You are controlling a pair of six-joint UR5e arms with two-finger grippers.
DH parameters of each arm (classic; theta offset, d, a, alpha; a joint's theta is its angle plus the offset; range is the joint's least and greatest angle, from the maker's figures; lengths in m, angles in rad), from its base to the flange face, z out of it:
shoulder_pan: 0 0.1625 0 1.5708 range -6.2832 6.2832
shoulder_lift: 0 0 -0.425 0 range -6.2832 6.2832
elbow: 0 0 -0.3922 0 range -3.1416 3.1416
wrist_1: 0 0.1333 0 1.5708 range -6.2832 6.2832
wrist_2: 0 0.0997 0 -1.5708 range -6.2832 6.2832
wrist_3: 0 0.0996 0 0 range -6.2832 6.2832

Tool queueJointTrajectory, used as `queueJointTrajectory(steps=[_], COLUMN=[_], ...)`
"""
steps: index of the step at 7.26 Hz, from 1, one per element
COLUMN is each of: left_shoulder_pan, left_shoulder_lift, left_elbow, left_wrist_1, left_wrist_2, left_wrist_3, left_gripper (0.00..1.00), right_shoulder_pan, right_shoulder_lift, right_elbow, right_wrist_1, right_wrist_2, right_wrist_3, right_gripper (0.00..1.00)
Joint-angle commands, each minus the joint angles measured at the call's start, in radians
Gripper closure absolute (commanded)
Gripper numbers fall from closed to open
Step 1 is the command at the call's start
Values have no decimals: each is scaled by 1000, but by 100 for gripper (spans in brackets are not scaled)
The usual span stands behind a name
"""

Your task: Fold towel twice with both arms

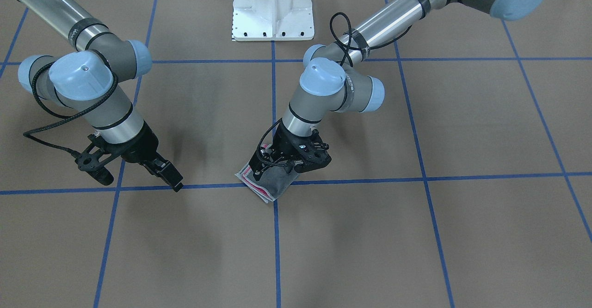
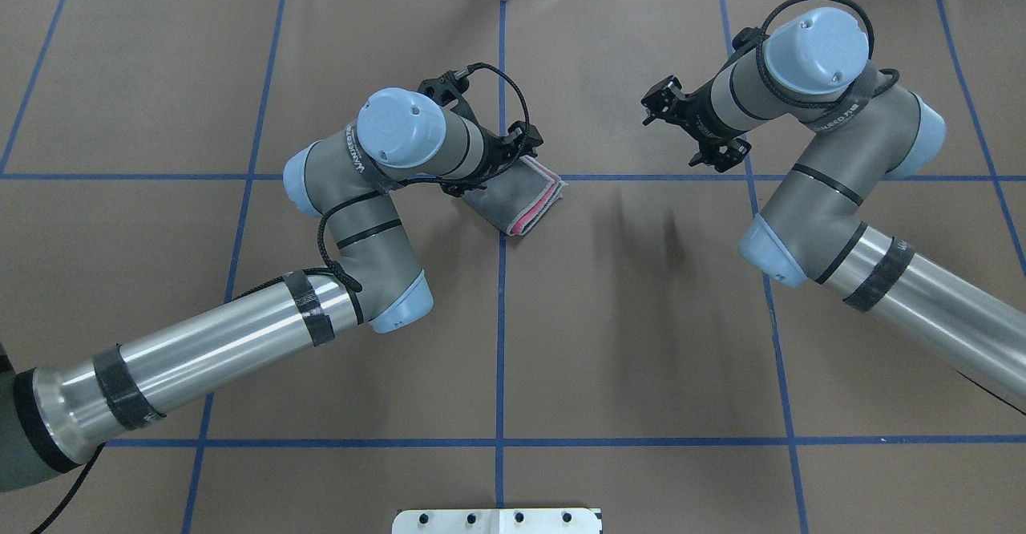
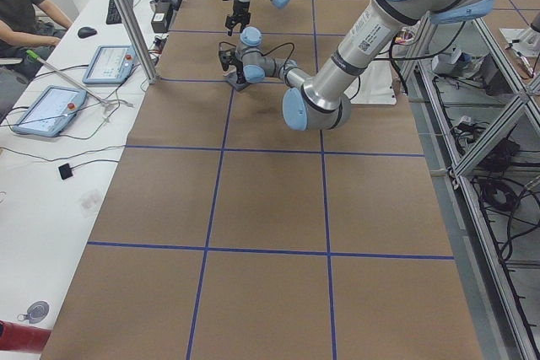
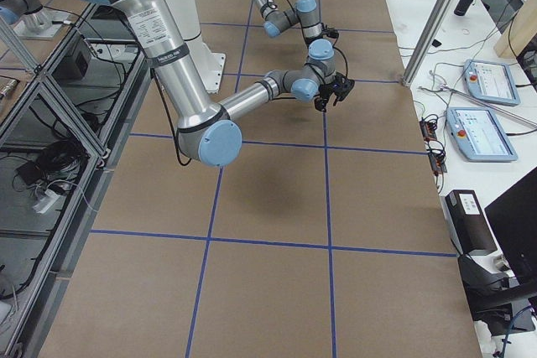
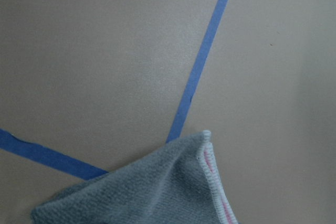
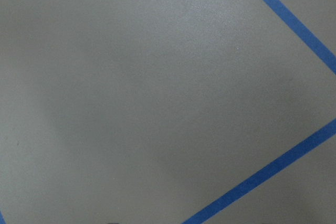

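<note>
The towel point(image 1: 273, 188) lies folded small on the table at the crossing of two blue tape lines, dark grey face out, with pink layers showing along one edge point(image 2: 529, 215). My left gripper point(image 1: 258, 168) points down onto the middle of the towel, and its fingers are open above the cloth. The left wrist view shows a grey corner of the towel point(image 5: 157, 190) with its stitched border. My right gripper point(image 1: 172, 181) hangs above bare table well to the side of the towel, fingers open and empty. The right wrist view shows only table and tape.
The white pedestal base point(image 1: 273, 7) stands at the robot's side of the table. Blue tape lines point(image 2: 501, 317) cross the brown table. Tablets and cables point(image 3: 51, 107) lie on a side bench past the table's far edge, where a person sits.
</note>
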Motion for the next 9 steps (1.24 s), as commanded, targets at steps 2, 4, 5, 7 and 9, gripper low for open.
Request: queueJointTrajectory(steps=[2, 4, 5, 7, 9], left_shoulder_pan=[-111, -212, -245, -359, -494], left_shoulder_lift=[133, 383, 517, 736, 930], left_elbow=[-274, -598, -743, -889, -906], left_wrist_1=[139, 329, 447, 599, 603], left_wrist_2=[-179, -277, -277, -280, -338], left_wrist_3=[6, 202, 387, 812, 1194], left_gripper=[0, 0, 0, 0, 0], right_shoulder_pan=[103, 188, 240, 345, 465], right_shoulder_lift=[-45, -110, -155, -270, -361], right_elbow=[20, 43, 57, 80, 69], right_wrist_1=[3, 0, 1, -2, -29], right_wrist_2=[126, 192, 227, 282, 328], right_wrist_3=[-72, -216, -329, -664, -1045], right_gripper=[1, 1, 1, 1, 1])
